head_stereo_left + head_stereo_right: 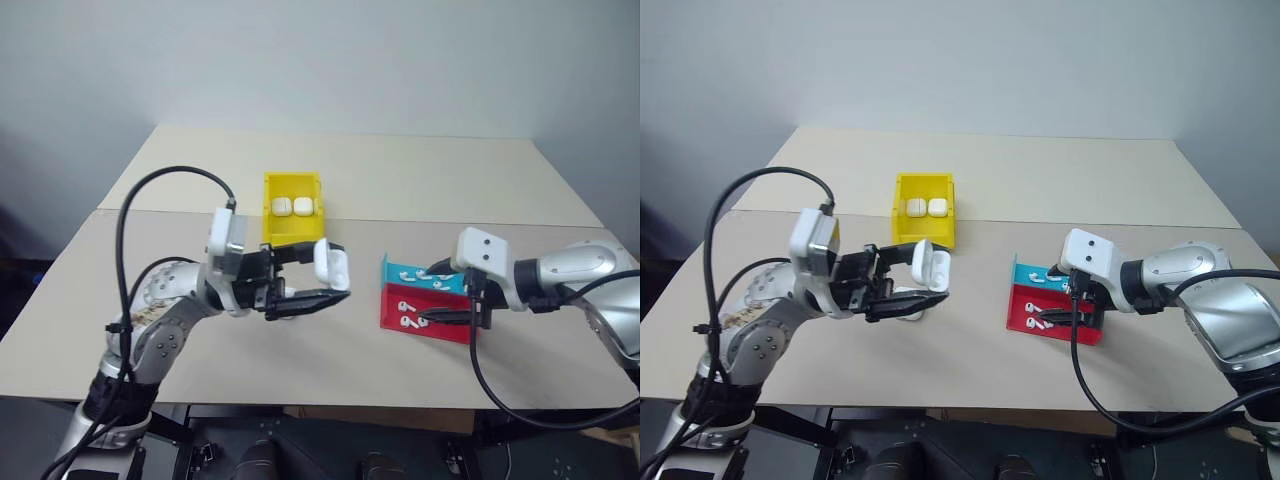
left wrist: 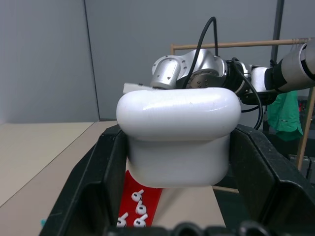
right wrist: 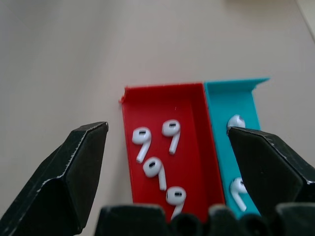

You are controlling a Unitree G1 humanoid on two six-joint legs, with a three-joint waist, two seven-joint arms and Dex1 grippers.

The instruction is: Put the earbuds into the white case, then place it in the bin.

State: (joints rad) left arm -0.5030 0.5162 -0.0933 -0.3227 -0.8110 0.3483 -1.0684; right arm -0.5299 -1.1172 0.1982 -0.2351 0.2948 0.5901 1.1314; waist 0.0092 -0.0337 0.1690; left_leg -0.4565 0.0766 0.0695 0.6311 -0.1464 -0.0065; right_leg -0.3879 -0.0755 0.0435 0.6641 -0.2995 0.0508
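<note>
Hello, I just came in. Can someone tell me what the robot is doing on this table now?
The left gripper holds an open white case up above the table. The right gripper hangs open over the red tray, where four earbuds lie; the teal tray beside it has more. The yellow bin behind holds two closed cases.

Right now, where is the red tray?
In the head views the red tray lies on the table's right side, touching the teal tray behind it, just under the open right pincer.
</note>
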